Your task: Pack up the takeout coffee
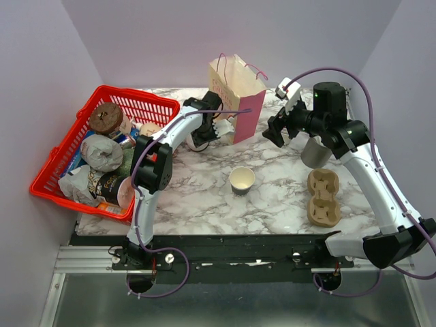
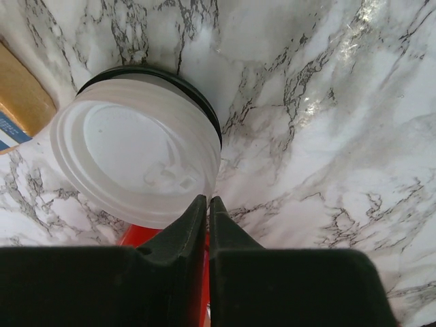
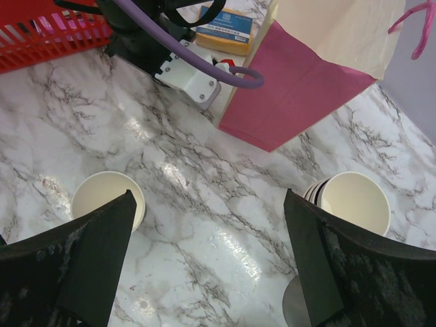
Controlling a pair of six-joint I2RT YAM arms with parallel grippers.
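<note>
I read the left gripper [image 2: 208, 204] narrowed to a slit on the white lid's [image 2: 133, 160] rim, left of the paper bag [image 1: 238, 88]. Right gripper [image 3: 210, 197] wide, empty, hovering far-right of the unlidded coffee cup [image 1: 242, 180].

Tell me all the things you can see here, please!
Red plastic basket: one, red, left side, full of mixed groceries.
Pink and cream paper bag: one, pink and cream, back middle.
Small cream paper cup: one, cream, in the middle, open.
Round white plastic lid: one, white, held by its rim left of the bag.
Stack of plain cream cups: one stack, cream, right of the bag.
Grey cup: one, grey, right side.
Brown cardboard cup carrier: one, brown, front right.
Yellow and blue packet: one, between basket and bag.
Left end effector: one, black, closed at the lid's rim.
Right end effector: one, black, open.
</note>
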